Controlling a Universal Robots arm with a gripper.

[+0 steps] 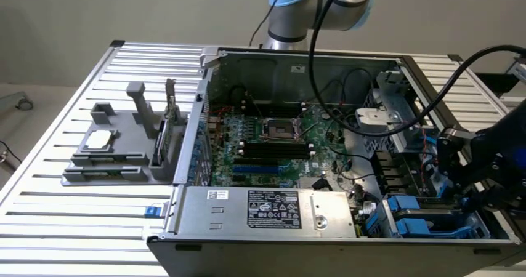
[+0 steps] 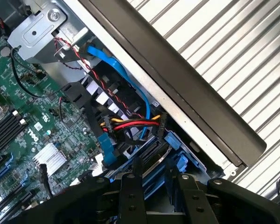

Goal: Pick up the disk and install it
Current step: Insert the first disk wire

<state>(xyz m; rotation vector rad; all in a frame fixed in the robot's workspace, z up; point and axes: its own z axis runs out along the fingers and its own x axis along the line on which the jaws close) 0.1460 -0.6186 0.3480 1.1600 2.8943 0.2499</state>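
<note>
Black end effector (image 2: 154, 170) parts lie closest to the wrist camera, reaching down into the drive bay at one corner of the open computer case (image 1: 271, 243). Just ahead of them sits the disk (image 2: 154, 155), seen edge-on in the bay, with the bright blue plastic of its carrier along its sides. Whether the end effector grips the disk or merely hangs over it I cannot tell. Beside the bay, a bundle of red, yellow and black wires (image 2: 130, 123) ends in a dark plug, and a flat blue cable (image 2: 126, 74) curves down along the case wall. A small finned heatsink (image 2: 50, 156) stands on the green motherboard (image 1: 263, 148) nearby. In the exterior view the end effector hangs at the exterior view's right, above the near right corner of the case, where blue carrier parts show in the bay. A thick black hose (image 1: 427, 104) runs from it across the case. The grey and light blue arm (image 1: 321, 6) rises behind the case. A silver power supply (image 1: 271, 209) with a white label fills the near edge of the case, beside the bay. The case lies on a slatted metal table (image 1: 74, 228). Right beside it, at the exterior view's left, a grey fixture (image 1: 107, 160) carries a small square chip (image 1: 98, 140).
</note>
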